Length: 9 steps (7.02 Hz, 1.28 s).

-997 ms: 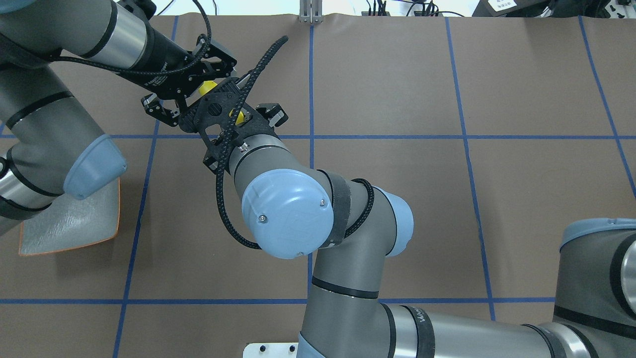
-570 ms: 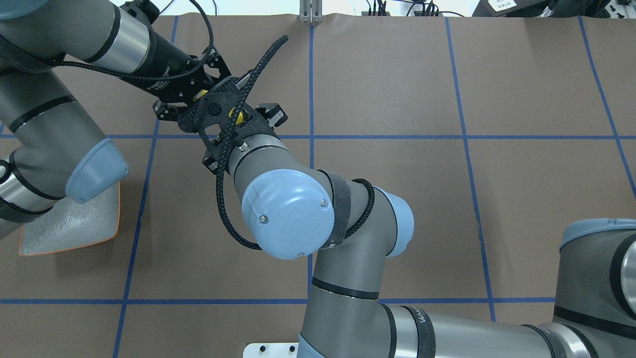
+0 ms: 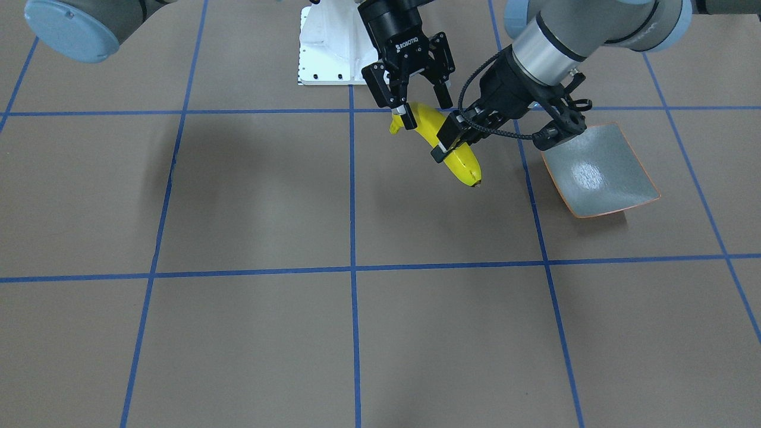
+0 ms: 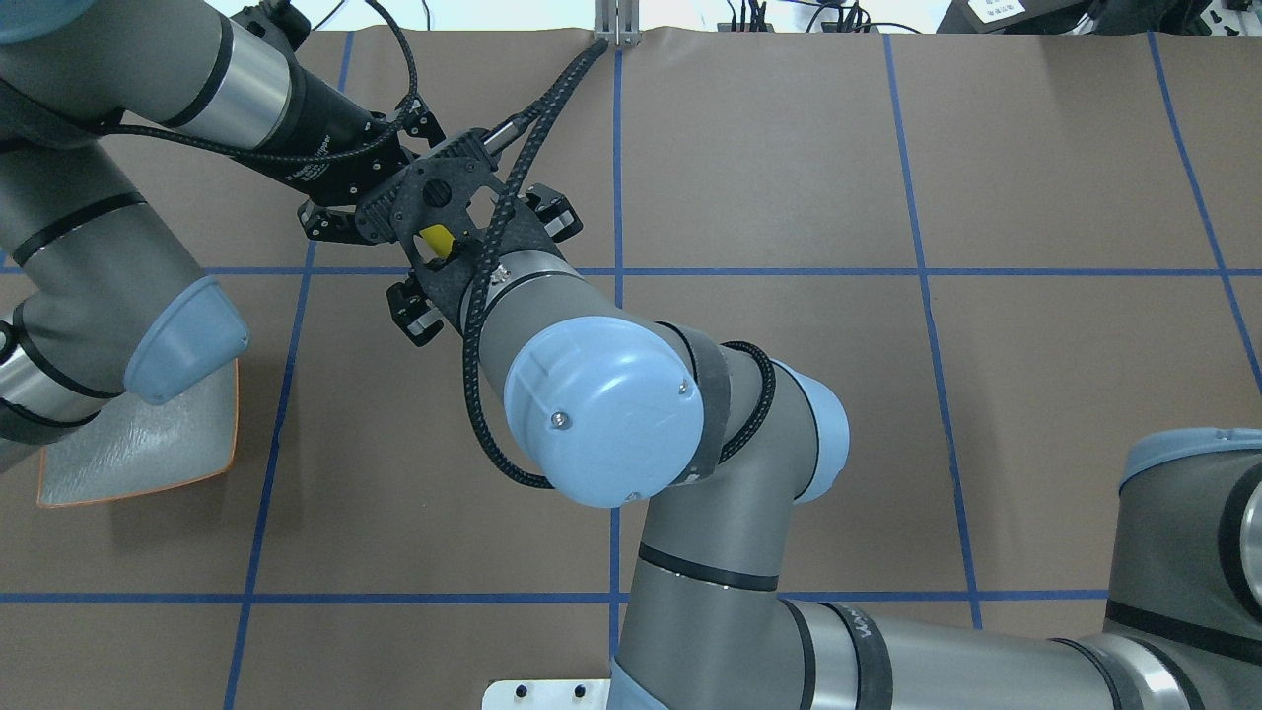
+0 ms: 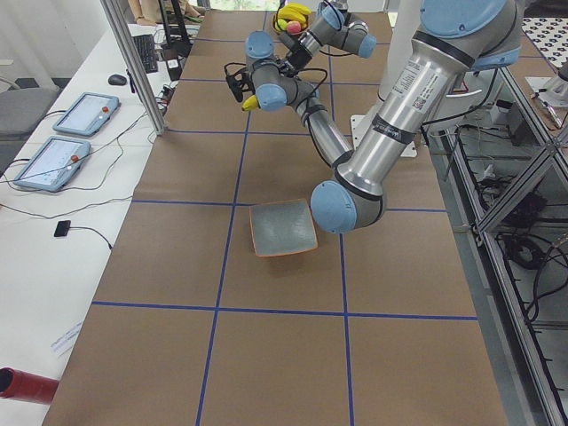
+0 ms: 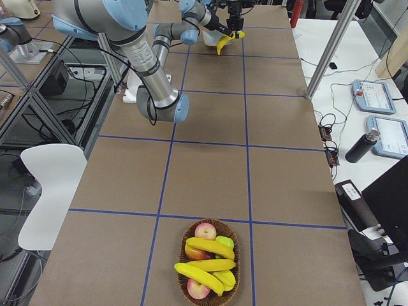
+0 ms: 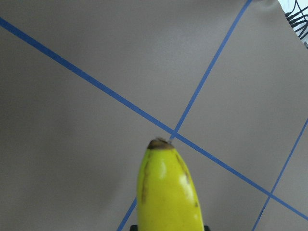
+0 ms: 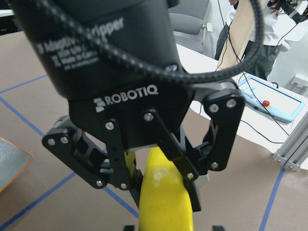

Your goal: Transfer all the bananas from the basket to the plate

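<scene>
Banana (image 3: 461, 163) in midair, just short of plate (image 3: 600, 172), clamped mid-length by left gripper (image 3: 447, 141). Right gripper (image 3: 425, 110) at stem end, jaws seemingly spread, not gripping. Plate bare, none delivered. Basket (image 6: 185, 245) at table's far end holds roughly three bananas (image 6: 207, 264) among apples (image 6: 205, 231).

My left gripper (image 3: 452, 141) has closed around the banana (image 3: 465, 164); my right gripper (image 3: 424, 108) has opened and begun to draw back, and its cable (image 4: 552, 84) has swung toward the table's far edge.
</scene>
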{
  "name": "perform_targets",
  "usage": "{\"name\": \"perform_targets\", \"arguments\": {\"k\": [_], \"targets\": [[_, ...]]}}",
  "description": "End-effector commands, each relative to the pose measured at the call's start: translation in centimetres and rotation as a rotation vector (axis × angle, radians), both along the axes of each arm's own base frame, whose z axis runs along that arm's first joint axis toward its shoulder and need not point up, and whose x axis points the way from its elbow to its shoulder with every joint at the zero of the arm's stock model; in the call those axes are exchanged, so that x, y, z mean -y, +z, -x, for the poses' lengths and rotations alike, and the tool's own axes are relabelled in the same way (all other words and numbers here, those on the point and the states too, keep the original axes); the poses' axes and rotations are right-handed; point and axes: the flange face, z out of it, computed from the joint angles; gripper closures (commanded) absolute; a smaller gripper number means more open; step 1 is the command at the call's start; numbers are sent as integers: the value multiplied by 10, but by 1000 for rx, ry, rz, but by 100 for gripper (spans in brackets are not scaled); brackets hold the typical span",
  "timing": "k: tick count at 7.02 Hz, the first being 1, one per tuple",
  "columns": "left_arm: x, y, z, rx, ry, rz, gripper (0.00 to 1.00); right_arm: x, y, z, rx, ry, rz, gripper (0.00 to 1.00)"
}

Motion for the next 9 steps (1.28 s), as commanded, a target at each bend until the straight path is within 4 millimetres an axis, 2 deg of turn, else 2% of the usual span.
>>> {"name": "perform_targets", "arguments": {"k": [1, 2, 3, 5, 7, 9], "targets": [[-10, 26, 15, 23, -4, 1, 100, 49, 31, -34, 13, -59, 101, 0], [-16, 50, 30, 53, 8, -26, 100, 85, 67, -60, -23, -76, 157, 0], [-21, 89, 45, 105, 28, -61, 100, 113, 94, -89, -39, -109, 211, 0], [-33, 164, 70, 215, 91, -151, 100, 157, 148, -141, -83, -130, 314, 0], [-47, 231, 99, 311, 171, -233, 100, 191, 186, -200, -186, -185, 373, 0], [-61, 278, 117, 404, 217, -285, 100, 206, 221, -229, -266, -180, 379, 0]]}}
